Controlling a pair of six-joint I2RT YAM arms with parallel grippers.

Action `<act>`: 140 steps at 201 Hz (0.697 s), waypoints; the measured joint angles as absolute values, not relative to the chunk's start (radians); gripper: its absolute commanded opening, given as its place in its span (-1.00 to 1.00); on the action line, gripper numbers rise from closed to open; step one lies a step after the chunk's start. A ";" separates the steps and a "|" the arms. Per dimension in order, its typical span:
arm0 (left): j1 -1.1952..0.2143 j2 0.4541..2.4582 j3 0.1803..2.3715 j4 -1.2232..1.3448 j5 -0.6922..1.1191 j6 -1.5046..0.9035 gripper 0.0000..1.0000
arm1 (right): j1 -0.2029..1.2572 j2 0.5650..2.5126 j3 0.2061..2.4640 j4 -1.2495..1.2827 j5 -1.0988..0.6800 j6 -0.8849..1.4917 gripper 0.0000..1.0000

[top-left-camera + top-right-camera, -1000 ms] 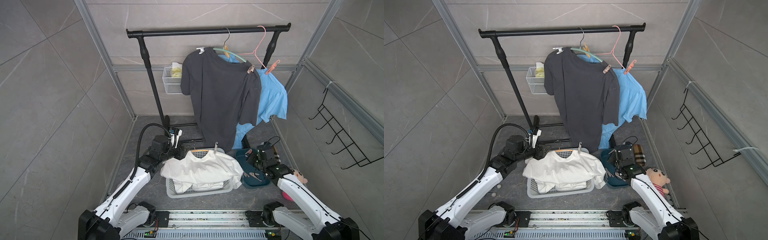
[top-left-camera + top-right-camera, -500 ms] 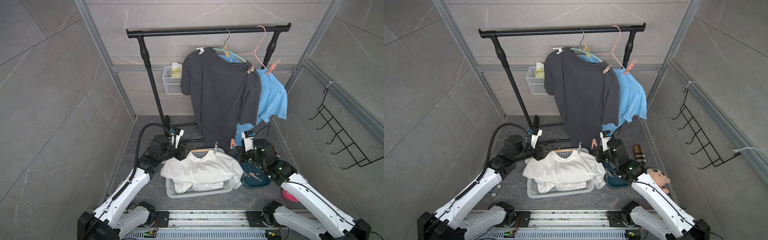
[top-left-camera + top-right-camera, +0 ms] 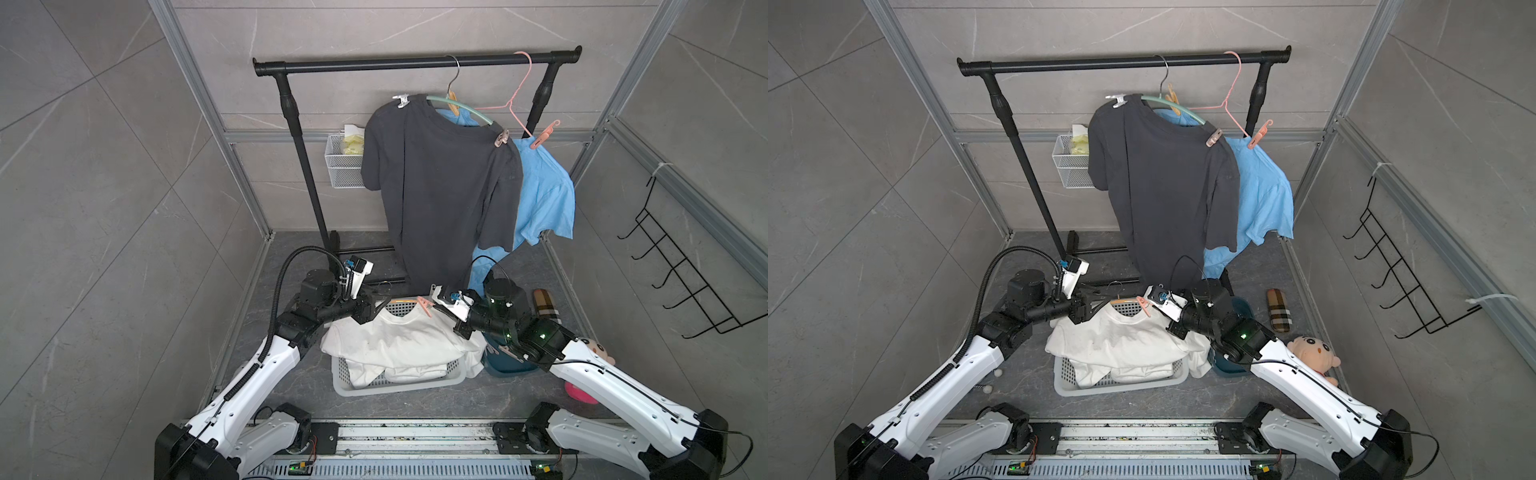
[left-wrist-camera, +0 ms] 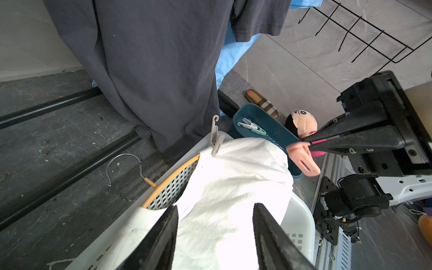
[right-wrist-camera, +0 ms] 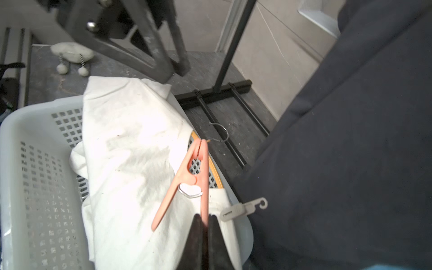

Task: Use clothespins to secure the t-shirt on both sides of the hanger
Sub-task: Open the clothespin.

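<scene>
Slim salmon-pink clothespin (image 5: 205,187), one leg pinched in right fingers (image 5: 194,245); left fingers (image 4: 161,238) spread empty above white t-shirt (image 4: 224,187).

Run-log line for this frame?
left gripper: open, jaws empty above white t-shirt | right gripper: shut on pink clothespin, held by one leg | grey clothespin: clipped on t-shirt | pink clothespin: not yet clipped on

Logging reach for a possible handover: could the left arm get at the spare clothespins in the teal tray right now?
Probably not. The teal tray with the spare clothespins lies beyond the basket and white t-shirt, and in a top view the right arm hangs over it.
</scene>
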State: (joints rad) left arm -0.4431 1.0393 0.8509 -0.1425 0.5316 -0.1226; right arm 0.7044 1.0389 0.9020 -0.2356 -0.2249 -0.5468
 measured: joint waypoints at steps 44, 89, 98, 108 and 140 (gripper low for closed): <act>-0.443 1.021 0.825 -0.125 0.556 -0.099 0.09 | 0.719 1.041 0.902 -0.243 -0.250 -0.864 -1.00; -0.443 1.017 0.819 -0.125 0.613 -0.074 0.13 | 0.736 1.068 0.928 -0.305 -0.248 -1.093 -1.00; -0.443 1.018 0.818 -0.125 0.630 -0.070 0.14 | 0.739 1.074 0.936 -0.322 -0.244 -1.130 -1.00; -0.443 1.018 0.818 -0.125 0.645 -0.063 0.16 | 0.740 1.077 0.942 -0.340 -0.238 -1.165 -1.00; -0.444 1.021 0.818 -0.125 0.701 -0.045 0.21 | 0.741 1.100 0.980 -0.394 -0.231 -1.245 -1.00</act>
